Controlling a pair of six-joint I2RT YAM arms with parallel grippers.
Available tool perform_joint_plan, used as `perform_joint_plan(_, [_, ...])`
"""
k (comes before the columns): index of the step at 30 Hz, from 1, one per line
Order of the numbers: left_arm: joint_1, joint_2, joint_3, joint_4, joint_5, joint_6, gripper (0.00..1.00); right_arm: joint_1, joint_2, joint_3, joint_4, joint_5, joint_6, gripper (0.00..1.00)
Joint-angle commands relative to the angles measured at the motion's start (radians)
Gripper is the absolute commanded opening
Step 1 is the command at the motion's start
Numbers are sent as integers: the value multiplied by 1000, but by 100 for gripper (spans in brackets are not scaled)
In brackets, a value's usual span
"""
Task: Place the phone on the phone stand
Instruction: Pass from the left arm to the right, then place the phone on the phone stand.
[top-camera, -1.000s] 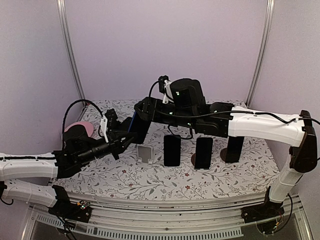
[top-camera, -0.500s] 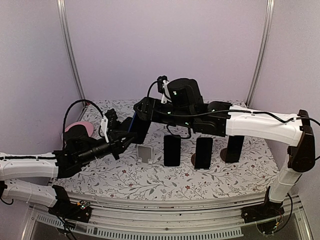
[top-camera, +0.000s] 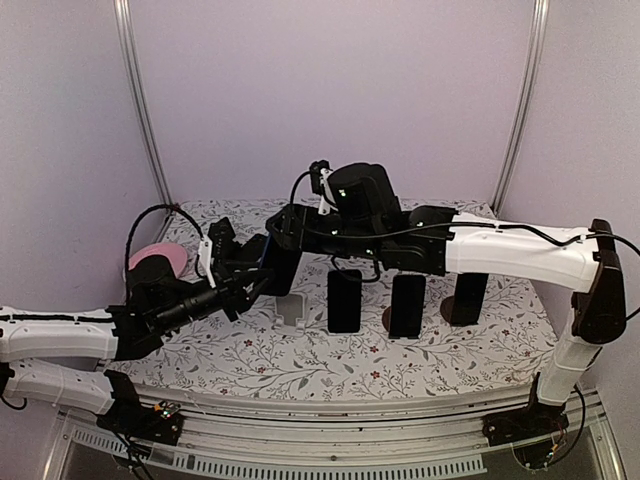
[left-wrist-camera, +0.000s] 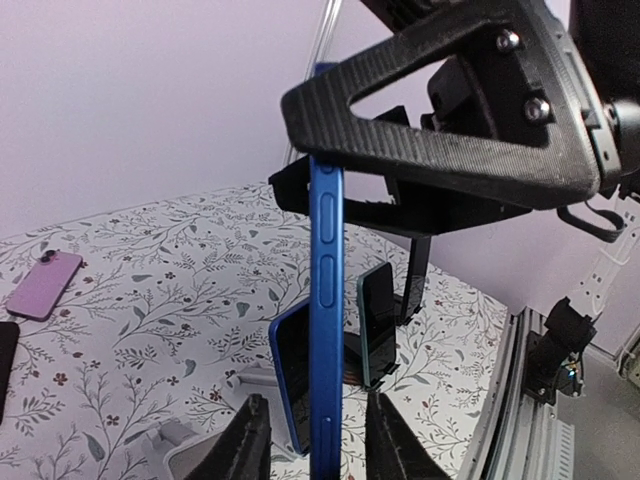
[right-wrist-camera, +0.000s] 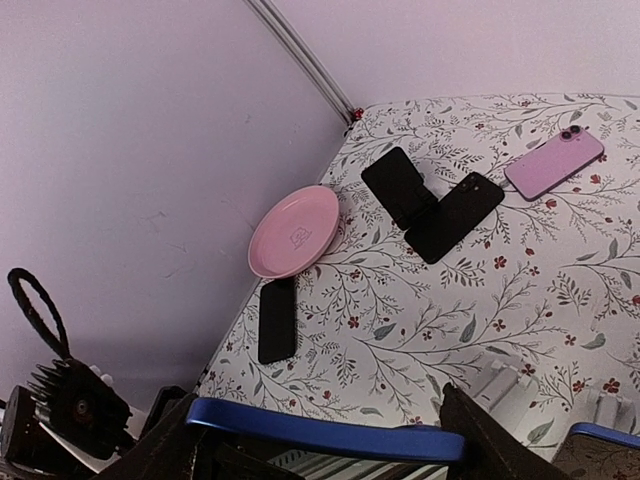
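Note:
The blue phone (top-camera: 268, 252) hangs upright above the table, just left of and above the empty white phone stand (top-camera: 290, 308). My right gripper (top-camera: 287, 232) is shut on the phone across its width. In the right wrist view the phone's blue edge (right-wrist-camera: 330, 432) spans from one finger to the other. My left gripper (top-camera: 252, 282) stands open around the phone's lower part. In the left wrist view the phone's edge (left-wrist-camera: 326, 300) rises between the two fingers (left-wrist-camera: 252, 440) with a gap on each side.
Three dark phones stand on stands (top-camera: 344, 300) (top-camera: 407, 305) (top-camera: 470, 297) to the right of the white stand. A pink plate (right-wrist-camera: 293, 232) sits at the back left. Dark phones (right-wrist-camera: 278, 320) (right-wrist-camera: 400, 185) (right-wrist-camera: 455, 215) and a pink phone (right-wrist-camera: 553, 163) lie flat on the floral table (top-camera: 330, 365).
My left gripper's jaws have parted from the blue phone. The right arm has shifted slightly left and lower with the phone.

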Motion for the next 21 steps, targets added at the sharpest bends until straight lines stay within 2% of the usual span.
perform_joint_plan(1, [14, -9, -38, 41, -58, -36, 43, 7, 3, 39, 27, 38, 2, 33])
perform_joint_plan(7, [21, -68, -43, -65, -190, -85, 56, 17, 30, 60, -15, 133, -17, 33])
perform_joint_plan(12, [55, -154, -12, -280, -298, -173, 62, 38, 72, 90, -50, 238, -33, 33])
perform_joint_plan(17, [143, -190, 41, -480, -275, -264, 63, 66, 119, 117, -62, 335, -36, 33])
perform_joint_plan(21, [240, -192, 24, -521, -157, -322, 63, 78, 156, 138, -78, 387, -34, 33])
